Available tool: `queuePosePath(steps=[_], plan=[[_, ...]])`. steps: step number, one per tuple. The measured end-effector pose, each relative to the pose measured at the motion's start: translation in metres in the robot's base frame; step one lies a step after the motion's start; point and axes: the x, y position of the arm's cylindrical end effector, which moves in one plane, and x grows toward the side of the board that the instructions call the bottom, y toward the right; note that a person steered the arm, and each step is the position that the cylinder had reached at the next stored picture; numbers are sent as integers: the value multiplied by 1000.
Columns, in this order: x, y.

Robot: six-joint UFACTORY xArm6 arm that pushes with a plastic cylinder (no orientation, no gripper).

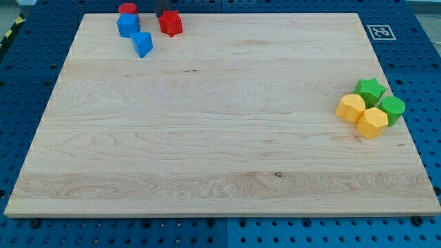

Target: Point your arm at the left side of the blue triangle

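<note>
The blue triangle (142, 44) lies near the board's top left corner. A second blue block (128, 25) sits just above and to its left, touching a red round block (127, 9) at the board's top edge. A red block (170, 23) lies to the right of these. My rod comes down from the view's top edge, and my tip (158, 16) is at the left side of that red block. It is above and to the right of the blue triangle, apart from it.
At the board's right edge sits a tight cluster: a green star (370, 89), a green block (393, 109) and two yellow blocks (351, 107) (373, 122). A marker tag (380, 32) is beyond the board's top right corner.
</note>
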Motion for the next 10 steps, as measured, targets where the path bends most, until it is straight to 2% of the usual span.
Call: queuePosePath(steps=[5, 6, 7, 8, 9, 10], plan=[[0, -6], [0, 19], [6, 78], [70, 125], [150, 126], [230, 96]])
